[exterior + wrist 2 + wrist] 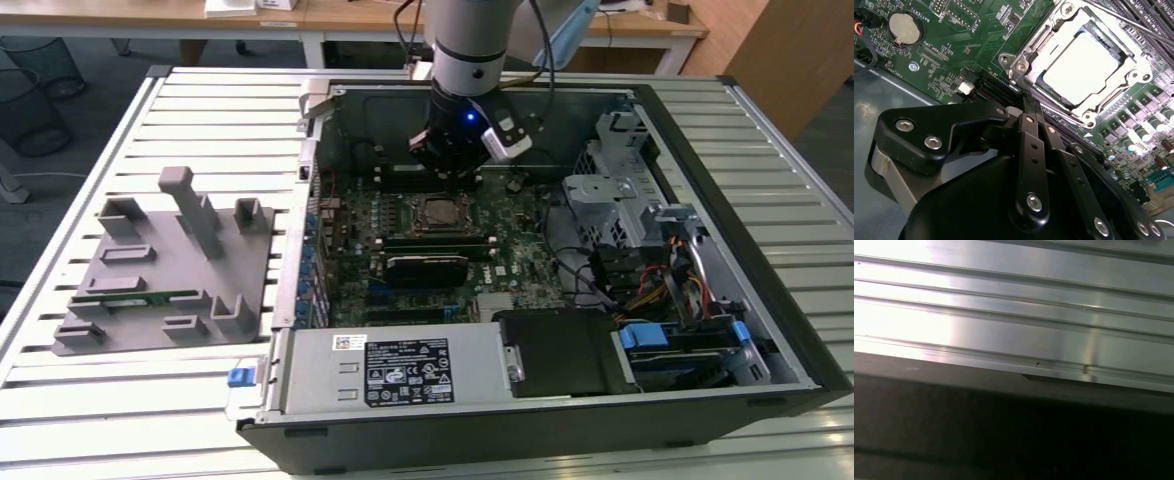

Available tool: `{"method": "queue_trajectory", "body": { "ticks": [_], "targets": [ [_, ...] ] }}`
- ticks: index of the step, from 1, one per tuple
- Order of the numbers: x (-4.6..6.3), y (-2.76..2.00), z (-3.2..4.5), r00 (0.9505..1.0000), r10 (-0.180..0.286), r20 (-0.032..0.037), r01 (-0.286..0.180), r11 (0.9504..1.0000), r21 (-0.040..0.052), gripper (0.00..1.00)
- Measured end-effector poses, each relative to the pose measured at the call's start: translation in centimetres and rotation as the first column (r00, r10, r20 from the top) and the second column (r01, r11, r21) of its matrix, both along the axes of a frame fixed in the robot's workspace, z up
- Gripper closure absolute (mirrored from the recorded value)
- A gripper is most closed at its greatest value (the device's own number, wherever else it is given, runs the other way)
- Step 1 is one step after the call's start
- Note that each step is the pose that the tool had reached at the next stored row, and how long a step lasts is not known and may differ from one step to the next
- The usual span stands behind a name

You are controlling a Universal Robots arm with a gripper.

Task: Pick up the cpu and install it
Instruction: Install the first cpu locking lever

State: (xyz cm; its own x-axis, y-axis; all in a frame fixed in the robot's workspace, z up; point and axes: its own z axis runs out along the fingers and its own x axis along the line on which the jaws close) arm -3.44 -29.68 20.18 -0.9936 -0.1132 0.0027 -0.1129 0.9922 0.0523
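In the exterior view, a grey holder plate (167,275) with upright pegs lies on the slatted metal table (160,120) near its edge on the exterior view's left, and a long green memory stick (140,298) rests flat on that plate. Beside the plate, toward the exterior view's right, an open computer case (747,300) lies on its side with its green motherboard (514,235) exposed. The arm reaches down into the case and the gripper (447,172) hangs over the far part of the board, just beyond the socket frame (441,213) and apart from it. In the second wrist view the cpu (1081,62) sits inside the open metal socket frame, its bright silver top facing up, with a round coin cell (904,27) well apart from it on the board. The gripper's dark fingers (1031,130) lie pressed together with nothing between them, their tips short of the socket's corner.
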Motion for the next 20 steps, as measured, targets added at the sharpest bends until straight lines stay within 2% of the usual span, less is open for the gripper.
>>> {"method": "queue_trajectory", "body": {
  "ticks": [2, 6, 7, 13, 20],
  "targets": [
    [0.01, 0.00, -0.03, 1.0000, 0.000, 0.0000, 0.000, 1.0000, -0.0022, 0.89],
    [0.00, -0.01, -0.25, 1.0000, 0.000, 0.0000, 0.000, 0.9999, -0.0114, 0.89],
    [-0.01, -0.02, -0.35, 1.0000, 0.000, -0.0005, 0.000, 0.9999, -0.0165, 0.89],
    [0.01, 0.00, -0.58, 1.0000, 0.000, 0.0000, 0.000, 0.9996, -0.0293, 0.89],
    [0.01, 0.00, -0.26, 1.0000, 0.000, 0.0001, 0.000, 0.9995, -0.0309, 0.89]
  ]
}}
